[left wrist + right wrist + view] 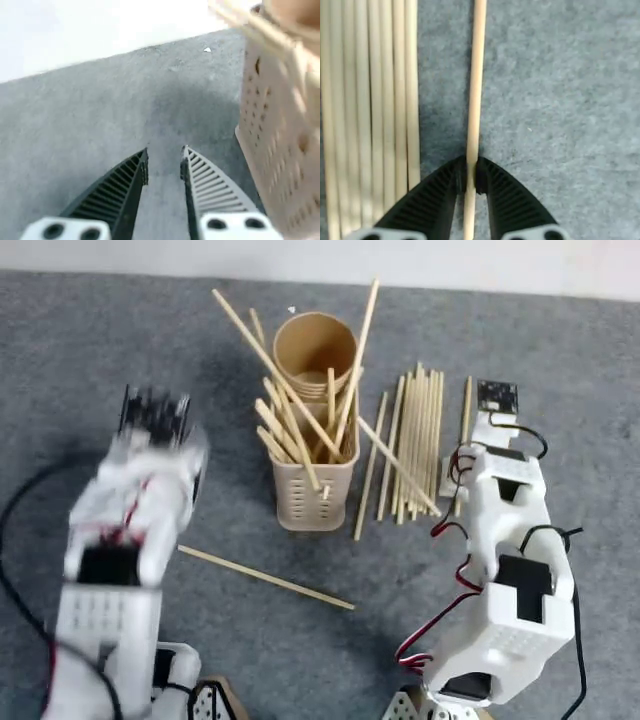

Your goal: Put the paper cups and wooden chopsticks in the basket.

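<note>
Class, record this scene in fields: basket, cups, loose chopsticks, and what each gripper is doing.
Basket: upright, partly filled
Cups: standing in the basket
Loose chopsticks: row beside the basket
Stray chopstick: lying apart, in front of the basket
Left gripper: open, empty, beside the basket
Right gripper: shut on a single chopstick next to the row

Grey, rough, carpet-like fabric mat (80,360), spread flat as the work surface. Beyond the far edge of the mat, a plain, smooth, pale white band (450,260); wall or board, cannot tell. On the mat, close to that far edge, a tiny white speck (291,310). Soft, even light, with faint blurred shadows on the mat.
</note>
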